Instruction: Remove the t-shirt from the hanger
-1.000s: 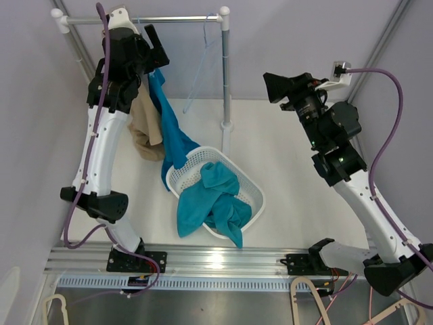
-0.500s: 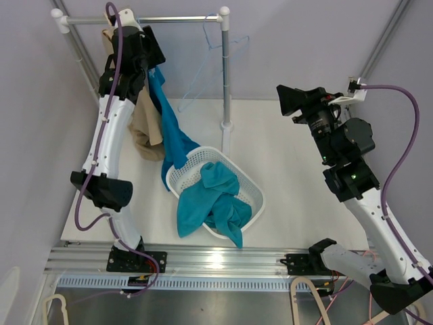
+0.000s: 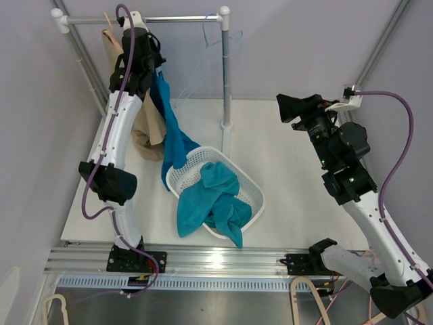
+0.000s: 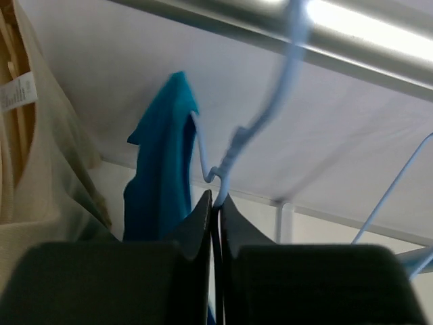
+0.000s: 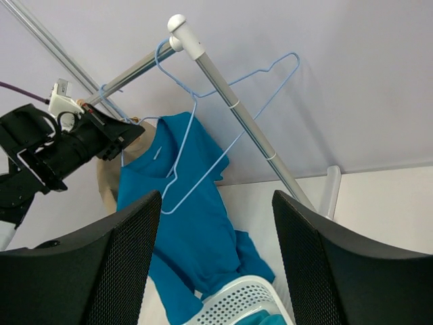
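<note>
teal cotton t-shirt [image 3: 170, 132] hangs on a light blue wire hanger [image 4: 233, 142] hooked over the silver metal clothes rail [image 3: 183, 19], toward the rail's left end. its long axis is vertical, collar up at the rail and body draping straight down. left gripper [image 4: 216, 200] sits just under the rail with its jaws pressed together, and it looks to be pinching the hanger's wire neck right below the hook. the shirt's shoulder is just left of the fingers in the wrist view. right gripper [image 5: 215, 196] is well right of the rail, past its end post. its jaws are spread wide with nothing between them, facing the shirt. the left arm is far nearer. my read is that the fabric has to come down and sideways off the hanger, away from the rail.

hard to make out:
- the hanger's shoulders are buried in the fabric.
- the left arm covers the hook in the top view.
- the hem drops beside the white plastic laundry basket [image 3: 254, 195] below the rail, touching or not i cannot tell.
- a beige garment [image 3: 150, 128] crowds the shirt's left side on the rail.
- an empty light blue wire hanger [image 5: 270, 68] hangs by the rail's post.
</note>
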Motion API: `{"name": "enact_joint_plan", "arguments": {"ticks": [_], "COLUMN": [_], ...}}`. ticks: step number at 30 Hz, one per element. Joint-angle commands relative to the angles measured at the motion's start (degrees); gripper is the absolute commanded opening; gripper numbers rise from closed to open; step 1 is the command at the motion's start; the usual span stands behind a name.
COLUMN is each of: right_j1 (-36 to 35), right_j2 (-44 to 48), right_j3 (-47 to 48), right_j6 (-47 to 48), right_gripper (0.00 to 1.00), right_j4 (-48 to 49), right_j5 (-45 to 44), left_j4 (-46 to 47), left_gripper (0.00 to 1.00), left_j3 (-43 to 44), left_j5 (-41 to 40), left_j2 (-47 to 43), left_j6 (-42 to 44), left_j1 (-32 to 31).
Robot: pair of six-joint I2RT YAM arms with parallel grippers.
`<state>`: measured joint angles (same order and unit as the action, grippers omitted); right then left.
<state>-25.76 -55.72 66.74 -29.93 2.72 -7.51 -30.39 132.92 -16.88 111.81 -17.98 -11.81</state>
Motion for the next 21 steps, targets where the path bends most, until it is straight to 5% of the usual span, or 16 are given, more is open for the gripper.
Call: {"name": "enact_joint_plan", "arguments": {"ticks": [1, 17, 21], "right_j1": [0.36, 0.36, -3.41], "right_j2": [2.19, 2.11, -0.07], "right_j3": [0.32, -1.61, 1.53], "right_j6": [0.75, -0.13, 6.45], "right_gripper": [0.71, 0.7, 0.69], "right_j4": [0.27, 0.62, -1.74], "right_j5": [-0.05, 3.9, 3.4], "left_j4": [4.63, 9.3, 5.71], "left_gripper": [0.01, 0.01, 0.01], "left_j3": [1.29, 1.82, 2.6], "left_j5": [-1.31, 12.4, 13.19], "left_j2": [-0.62, -12.4, -13.98], "left_j6": [-0.04, 4.27, 2.78], "left_j1": [0.3, 0.21, 0.21]}}
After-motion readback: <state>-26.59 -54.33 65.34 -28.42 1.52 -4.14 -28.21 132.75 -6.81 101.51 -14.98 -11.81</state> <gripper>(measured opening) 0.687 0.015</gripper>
